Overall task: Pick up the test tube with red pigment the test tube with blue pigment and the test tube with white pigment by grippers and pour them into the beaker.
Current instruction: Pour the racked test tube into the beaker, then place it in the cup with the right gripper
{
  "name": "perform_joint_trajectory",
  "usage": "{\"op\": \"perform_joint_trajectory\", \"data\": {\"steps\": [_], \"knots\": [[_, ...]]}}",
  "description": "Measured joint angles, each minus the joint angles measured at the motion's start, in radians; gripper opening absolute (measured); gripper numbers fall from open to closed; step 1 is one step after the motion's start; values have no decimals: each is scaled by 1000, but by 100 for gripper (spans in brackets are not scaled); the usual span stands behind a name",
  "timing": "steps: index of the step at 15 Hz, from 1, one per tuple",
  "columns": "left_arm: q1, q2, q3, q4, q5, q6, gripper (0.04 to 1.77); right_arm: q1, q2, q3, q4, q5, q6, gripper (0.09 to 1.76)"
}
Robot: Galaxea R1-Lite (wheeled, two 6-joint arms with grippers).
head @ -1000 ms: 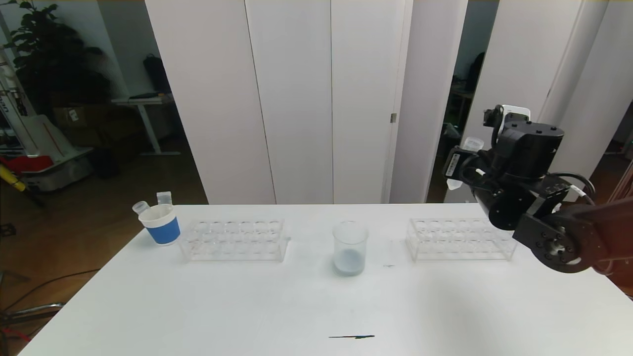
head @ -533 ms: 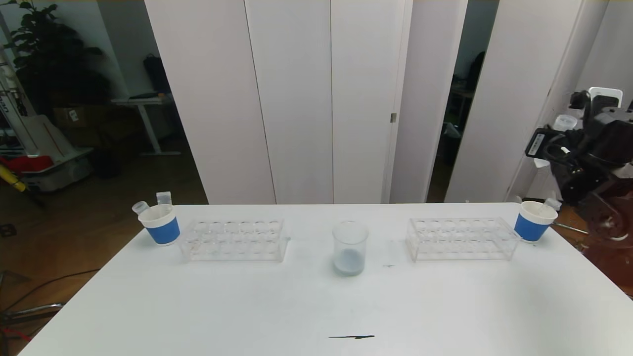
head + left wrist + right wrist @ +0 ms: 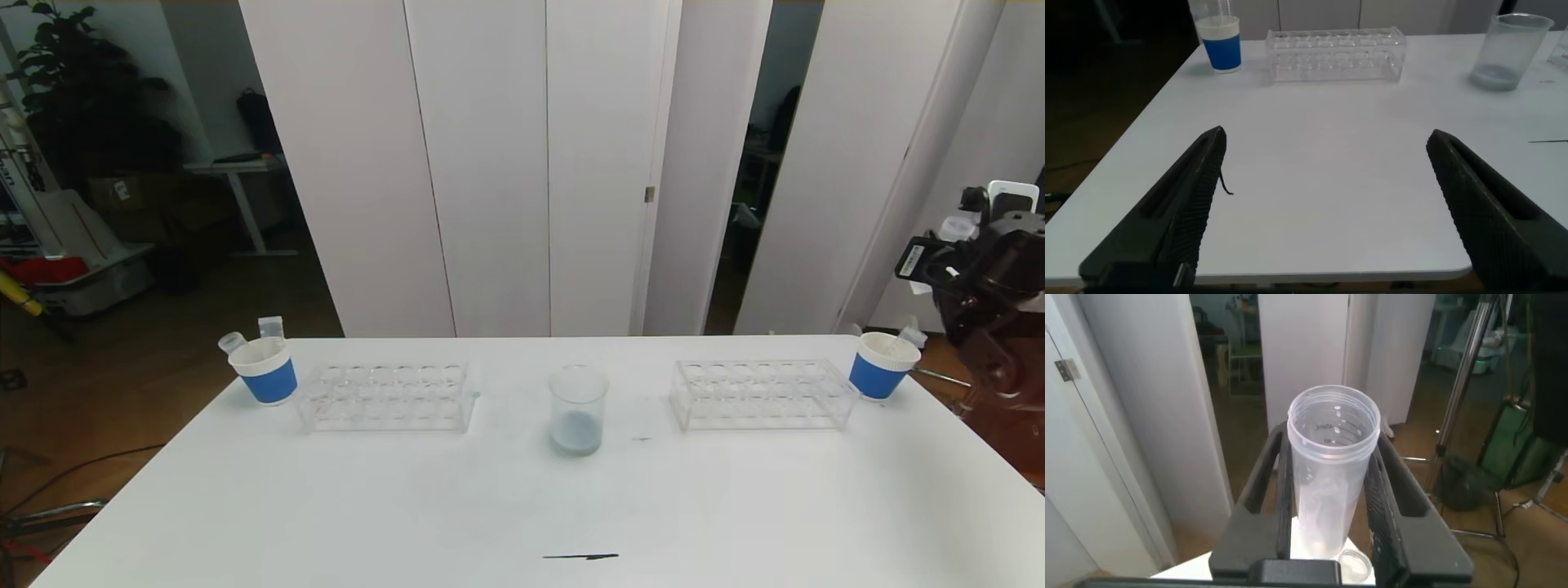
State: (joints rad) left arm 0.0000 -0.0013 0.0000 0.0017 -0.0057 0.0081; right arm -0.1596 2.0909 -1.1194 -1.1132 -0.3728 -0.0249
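Clear test tube (image 3: 1333,469), white residue inside, sits upright, clenched between the right pincer (image 3: 1331,498) fingers.

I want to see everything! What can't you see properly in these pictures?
- Left arm: outside the head view.
- Tube bottom: hidden between the right gripper fingers, wrist view.
- Tubes in the left cup and right cup: too small, head view.
- Right arm: cut by the head view's edge.
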Motion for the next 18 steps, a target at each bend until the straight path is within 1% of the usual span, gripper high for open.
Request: {"op": "perform_joint_trajectory", "data": {"steps": [2, 4, 8, 10, 18], "knots": [[0, 0, 0, 0, 0, 0, 175, -3, 45, 3, 1, -1, 31, 60], [0, 0, 0, 0, 0, 0, 175, -4, 83, 14, 2, -5, 36, 60], [0, 0, 0, 0, 0, 0, 175, -13, 121, 99, -11, -7, 44, 60], [0, 0, 0, 0, 0, 0, 175, -13, 133, 116, -24, -6, 59, 60], [0, 0, 0, 0, 0, 0, 175, -34, 157, 101, -20, -5, 45, 60]]}}
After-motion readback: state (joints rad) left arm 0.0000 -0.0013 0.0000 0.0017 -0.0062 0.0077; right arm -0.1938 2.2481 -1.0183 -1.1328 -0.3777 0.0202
